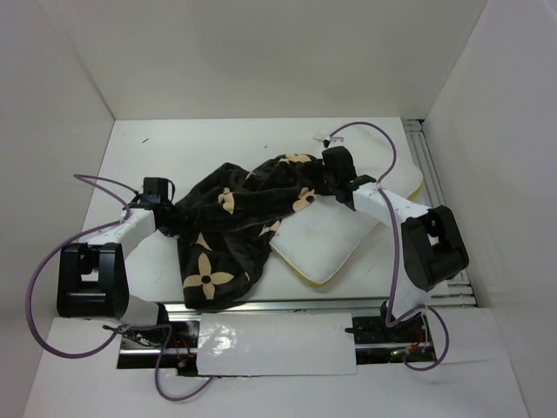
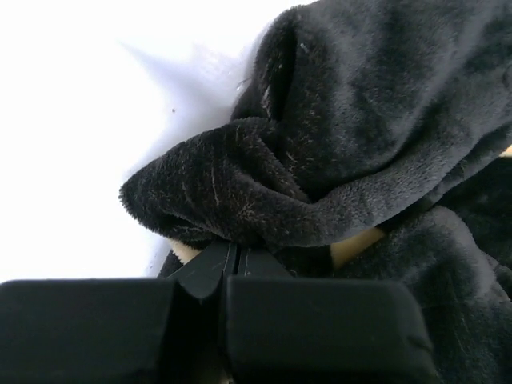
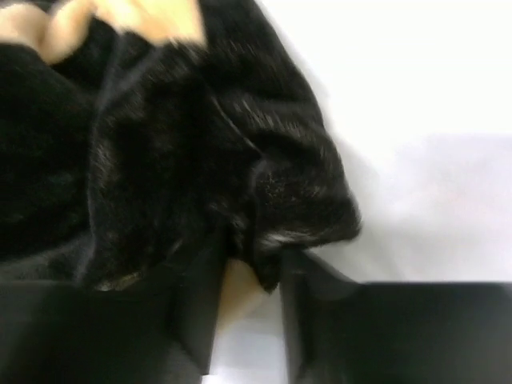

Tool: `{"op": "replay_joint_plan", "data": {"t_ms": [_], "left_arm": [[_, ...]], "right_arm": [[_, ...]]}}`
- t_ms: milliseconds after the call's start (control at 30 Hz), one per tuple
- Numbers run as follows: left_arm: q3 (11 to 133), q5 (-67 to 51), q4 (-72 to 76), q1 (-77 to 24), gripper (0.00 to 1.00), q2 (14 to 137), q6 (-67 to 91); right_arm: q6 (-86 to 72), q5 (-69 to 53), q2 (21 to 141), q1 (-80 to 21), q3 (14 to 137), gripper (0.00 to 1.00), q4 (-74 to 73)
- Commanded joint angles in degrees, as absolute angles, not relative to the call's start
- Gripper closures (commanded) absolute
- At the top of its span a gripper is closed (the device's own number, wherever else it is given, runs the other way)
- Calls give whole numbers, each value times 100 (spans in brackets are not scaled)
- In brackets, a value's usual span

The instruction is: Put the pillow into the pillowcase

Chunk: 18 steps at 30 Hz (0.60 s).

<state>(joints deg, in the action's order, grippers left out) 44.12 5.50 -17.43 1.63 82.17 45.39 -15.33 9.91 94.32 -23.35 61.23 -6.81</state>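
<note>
Scene: We look down on a white worktop (image 1: 209, 144) where the pillow (image 1: 326, 246) lies bare and slantwise, with most of its white face and yellow seam uncovered.
Pillowcase: The dark plush pillowcase (image 1: 228, 228) is heaped against the pillow's left edge and lapped over its far-left corner. As far as we can see, no part of the pillow sits inside it.
Left hand: The left hand (image 2: 236, 258) is on the side of the heap farthest from the pillow. Its jaws are pressed together, and we read it as pinching a thin fold at the pillowcase's edge.
Right hand: The right hand (image 3: 248, 268) is over the pillow's far edge. Its jaws stand apart around a thin fold of the same fabric, with open space still left in the gap. We judge it still closing.
Step in hand: We take it that both hands are working to find and spread the mouth of the pillowcase. Insertion has not yet begun.
How to do it well: We would want each hand on a single layer, on opposite lips of the opening. If the right hand closes on several layers, that would hold the mouth closed. We would draw the hands apart across the pillow until the hem pulls taut. Then we would lift and bring the open mouth to the pillow's nearest corner.
Risk: Plush is heavy and slippery. A thin pinch like the left hand's may slide out under tension, and dragging the heap could shove the pillow along.
</note>
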Motion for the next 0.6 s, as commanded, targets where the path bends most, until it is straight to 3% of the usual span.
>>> {"op": "replay_joint_plan", "data": {"t_ms": [0,67,100,267,567], "left_arm": [[4570,606,-1459,185,100,8000,4351],[4570,667,-1459,185,100,7762,4228],[4570,720,-1459,185,100,7474,4123],[4816,721,-1652,185,100,6541,4068],[5588,738,-2002,132,100,5055,3788]], "right_arm": [[-1397,817,9606,-2312,6564,63,-194],[-1318,904,9693,-2364,6714,94,-272],[-1318,1071,9764,-2364,6863,100,-325],[-1371,1713,9379,-2364,6856,100,-352],[-1169,2248,7561,-2364,6609,100,-447]]}}
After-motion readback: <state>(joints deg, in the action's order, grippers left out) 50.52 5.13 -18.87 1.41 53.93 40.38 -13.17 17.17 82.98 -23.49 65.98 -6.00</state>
